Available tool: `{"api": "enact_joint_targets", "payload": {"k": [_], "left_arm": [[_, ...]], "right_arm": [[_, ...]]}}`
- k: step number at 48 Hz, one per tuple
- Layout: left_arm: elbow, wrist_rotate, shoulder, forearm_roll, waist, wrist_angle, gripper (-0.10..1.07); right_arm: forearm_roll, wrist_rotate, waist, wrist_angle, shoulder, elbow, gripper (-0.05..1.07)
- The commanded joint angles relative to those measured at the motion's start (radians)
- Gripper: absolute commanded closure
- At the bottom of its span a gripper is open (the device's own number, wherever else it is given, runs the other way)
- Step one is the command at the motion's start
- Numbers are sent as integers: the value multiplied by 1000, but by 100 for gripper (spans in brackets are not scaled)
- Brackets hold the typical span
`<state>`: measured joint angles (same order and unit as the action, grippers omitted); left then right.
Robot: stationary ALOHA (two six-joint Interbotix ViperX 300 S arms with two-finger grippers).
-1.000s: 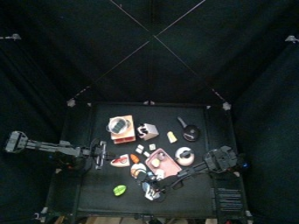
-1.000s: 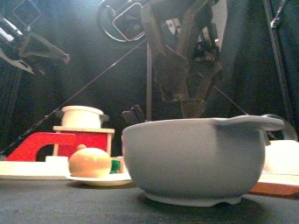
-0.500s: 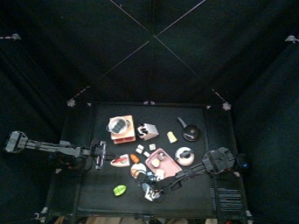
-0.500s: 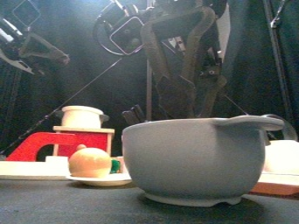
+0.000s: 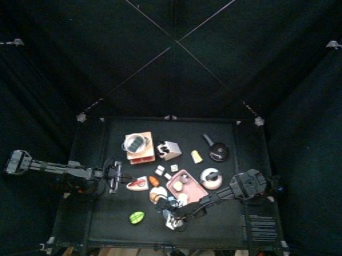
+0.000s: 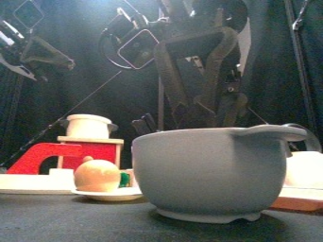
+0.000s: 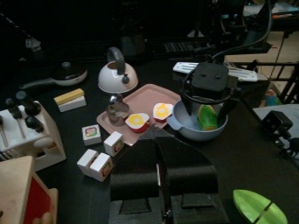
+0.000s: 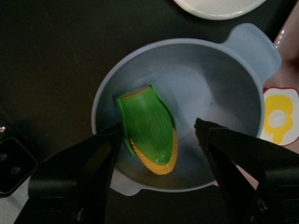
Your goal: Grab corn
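The corn (image 8: 149, 131), green husk with a yellow-orange edge, lies tilted inside the pale blue bowl (image 8: 228, 74) at the table's six o'clock. The right gripper (image 8: 158, 144) hangs over it, jaws spread wide, empty.

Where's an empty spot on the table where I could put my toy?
The back strip of the table, behind the wooden box and black pan, is bare. There's a small patch between bowl and green piece. Around the pink tray it's crowded.
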<state>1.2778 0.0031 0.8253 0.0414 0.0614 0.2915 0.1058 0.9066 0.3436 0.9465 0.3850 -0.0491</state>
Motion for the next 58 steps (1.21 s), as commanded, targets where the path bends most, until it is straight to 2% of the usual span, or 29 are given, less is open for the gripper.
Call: {"api": "enact_joint_targets", "payload": {"k": [1,58], "left_arm": [[-14,0,-2,0,-2,5,100],[-14,-2,-2,0,-2,5,100]], "right_arm": [[-2,0,-5,-5,-20,8,6],[-2,0,-32,-91,-3,-41,6]]}}
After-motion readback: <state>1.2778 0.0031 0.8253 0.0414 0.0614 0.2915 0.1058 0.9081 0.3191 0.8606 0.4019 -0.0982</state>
